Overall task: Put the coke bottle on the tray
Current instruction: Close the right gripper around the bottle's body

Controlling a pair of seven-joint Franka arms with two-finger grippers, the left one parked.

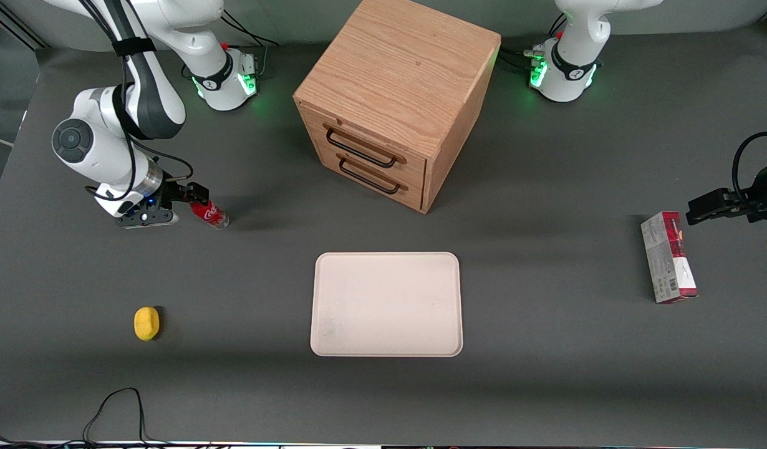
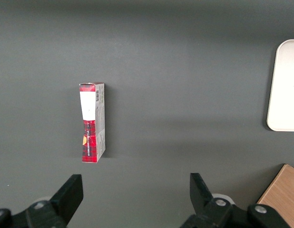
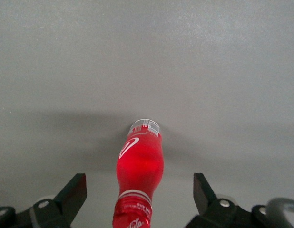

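Reaching over the working arm's end of the tabletop (image 1: 545, 386), our jaws (image 1: 193, 194) stand spread wide. The wrist view shows each finger (image 3: 73, 192) well clear of the bottle's sides, so we grip nothing. The coke bottle (image 1: 210, 214) stands upright on the grey surface, cap end between our fingers and clear base pointing away from the wrist. In the wrist view the coke bottle (image 3: 139, 176) shows its white script and clear base, resting on the tabletop.

We see the tray (image 1: 386, 304) flat and bare near the middle, nearer the front camera than the wooden cabinet (image 1: 396, 100), and well apart from the bottle. A yellow lemon-like object (image 1: 146, 323) sits nearer the camera than our jaws. A red-and-grey carton (image 1: 668, 257) lies toward the parked arm's end.
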